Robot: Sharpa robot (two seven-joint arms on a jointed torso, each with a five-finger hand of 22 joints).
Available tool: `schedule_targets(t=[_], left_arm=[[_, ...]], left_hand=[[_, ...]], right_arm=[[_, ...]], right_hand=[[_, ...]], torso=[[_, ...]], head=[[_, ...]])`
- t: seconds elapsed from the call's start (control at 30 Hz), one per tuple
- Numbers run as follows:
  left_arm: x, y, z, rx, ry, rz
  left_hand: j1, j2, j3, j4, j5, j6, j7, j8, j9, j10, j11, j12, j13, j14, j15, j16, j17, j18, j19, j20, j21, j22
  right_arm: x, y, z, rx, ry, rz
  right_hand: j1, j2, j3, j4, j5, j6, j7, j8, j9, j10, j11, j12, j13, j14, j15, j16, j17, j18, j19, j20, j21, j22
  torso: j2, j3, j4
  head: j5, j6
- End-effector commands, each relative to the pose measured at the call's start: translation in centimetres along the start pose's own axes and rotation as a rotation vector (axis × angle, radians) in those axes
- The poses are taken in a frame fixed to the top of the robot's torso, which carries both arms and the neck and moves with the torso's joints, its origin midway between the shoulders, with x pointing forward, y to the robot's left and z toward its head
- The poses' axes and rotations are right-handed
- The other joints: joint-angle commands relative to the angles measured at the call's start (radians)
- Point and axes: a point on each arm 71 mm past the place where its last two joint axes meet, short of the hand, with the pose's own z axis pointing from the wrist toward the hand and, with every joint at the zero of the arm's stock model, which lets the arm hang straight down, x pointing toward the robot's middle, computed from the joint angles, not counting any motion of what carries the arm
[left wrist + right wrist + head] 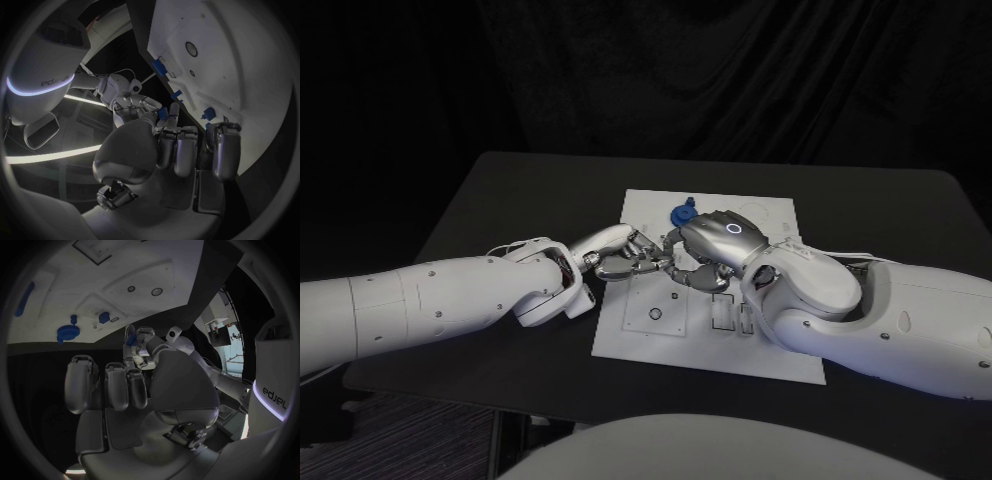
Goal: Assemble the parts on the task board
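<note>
Head view has one white task board (646, 335) lying mid-table on the black table (488, 200), with a round blue part (684, 213) near the board's far edge. Both hands meet above the board's left half: the left hand (620, 252) and the right hand (708, 245), fingertips together. Right wrist view counts four blue parts on the board: a long one (25, 299), the round one (66, 333), a small peg (74, 319) and a block (104, 317). A fifth small blue part (131, 340) sits pinched in the left hand's fingertips (139, 336). Whether the right hand grips it too, I cannot tell. Lettering on the arm reads only partly.
</note>
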Motion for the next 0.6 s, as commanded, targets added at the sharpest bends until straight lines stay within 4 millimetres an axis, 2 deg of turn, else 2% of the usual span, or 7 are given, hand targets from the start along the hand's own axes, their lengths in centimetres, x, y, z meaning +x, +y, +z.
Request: schedule_targets(t=[0.03,0.13,0.3,0.37,0.43,0.5,0.6], left_arm=[[0.3,-0.25,0.05,0.026,0.019,-0.022],[0.29,-0.3,0.03,0.032,0.017,-0.021],[0.27,-0.35,0.02,0.039,0.015,-0.02],[0.28,-0.36,0.02,0.039,0.015,-0.02],[0.27,-0.34,0.02,0.038,0.015,-0.02],[0.26,-0.31,0.02,0.036,0.015,-0.02],[0.23,-0.23,0.01,0.031,0.014,-0.019]], left_hand=[[0.042,-0.004,0.023,-0.002,0.049,0.016,-0.001,0.009,0.002,0.106,-0.007,-0.001,0.26,0.104,-0.004,0.003,0.263,0.009,0.011,0.0,-0.005,0.223],[0.116,-0.019,0.072,-0.016,0.122,0.033,-0.01,0.022,0.01,0.106,-0.015,-0.001,0.26,0.104,-0.012,0.003,0.263,0.009,0.01,-0.007,-0.005,0.223],[0.204,-0.066,0.164,-0.02,0.161,0.06,-0.02,0.066,0.047,0.106,-0.025,-0.001,0.26,0.104,-0.02,0.003,0.263,0.009,0.011,-0.015,-0.003,0.224],[0.222,-0.09,0.192,-0.022,0.16,0.073,-0.026,0.096,0.076,0.106,-0.03,-0.001,0.26,0.104,-0.025,0.003,0.263,0.009,0.011,-0.019,-0.003,0.224],[0.229,-0.132,0.264,-0.005,0.167,0.042,-0.032,0.176,0.182,0.106,-0.037,-0.001,0.26,0.104,-0.032,0.003,0.263,0.009,0.01,-0.028,-0.003,0.223],[0.218,-0.149,0.313,-0.005,0.158,0.009,-0.032,0.22,0.246,0.106,-0.038,-0.001,0.26,0.104,-0.031,0.003,0.263,0.009,0.01,-0.03,-0.002,0.223],[0.211,-0.158,0.339,-0.007,0.153,-0.007,-0.033,0.239,0.277,0.106,-0.038,-0.001,0.26,0.104,-0.032,0.003,0.263,0.009,0.01,-0.029,-0.002,0.223]], right_arm=[[0.07,0.17,0.03,-0.01,0.003,-0.002],[0.1,0.2,0.05,-0.01,0.007,-0.003],[0.15,0.22,0.06,-0.008,0.013,-0.005],[0.18,0.21,0.05,-0.007,0.017,-0.006],[0.21,0.19,0.04,-0.006,0.022,-0.008],[0.23,0.18,0.01,-0.006,0.026,-0.01],[0.26,0.19,-0.06,-0.009,0.032,-0.011]], right_hand=[[0.005,0.011,0.005,-0.001,-0.001,0.025,-0.024,0.003,0.001,0.102,-0.007,0.003,0.263,0.068,-0.007,0.001,0.048,-0.01,0.03,-0.007,-0.005,0.195],[0.005,0.011,0.005,-0.001,-0.001,0.025,-0.024,0.003,0.001,0.102,-0.007,0.003,0.263,0.068,-0.007,0.001,0.048,-0.01,0.03,-0.007,-0.005,0.195],[0.005,0.012,0.006,-0.002,-0.006,0.02,-0.022,-0.001,0.0,0.102,-0.005,0.003,0.263,0.068,-0.006,0.0,0.046,-0.01,0.028,-0.007,-0.007,0.195],[0.004,0.012,0.007,-0.002,-0.014,0.015,-0.02,-0.005,0.0,0.102,-0.003,0.003,0.263,0.067,-0.005,-0.001,0.045,-0.009,0.027,-0.007,-0.01,0.194],[0.0,0.012,0.006,-0.001,-0.041,0.002,-0.014,-0.017,-0.003,0.102,0.001,0.003,0.263,0.066,-0.001,-0.003,0.041,-0.008,0.024,-0.004,-0.018,0.191],[-0.005,0.012,0.006,0.003,-0.063,-0.017,-0.007,-0.032,-0.011,0.102,0.007,0.003,0.263,0.066,0.003,-0.004,0.038,-0.007,0.022,-0.001,-0.023,0.19],[-0.02,0.006,0.003,0.014,-0.122,-0.075,0.013,-0.081,-0.041,0.102,0.024,0.003,0.263,0.063,0.016,-0.01,0.028,-0.006,0.017,0.009,-0.035,0.187]], torso=[[-0.001,-0.0009,0.0],[-0.001,-0.0012,0.001],[0.0,-0.0011,0.0013],[0.0,-0.0013,0.0015],[0.0,-0.0015,0.0012],[0.0,-0.0012,0.0008],[0.001,-0.0009,0.0]], head=[[0.002,0.0],[0.002,0.0],[0.001,0.0],[0.002,0.0],[0.003,0.0],[0.003,0.0],[0.003,0.0]])
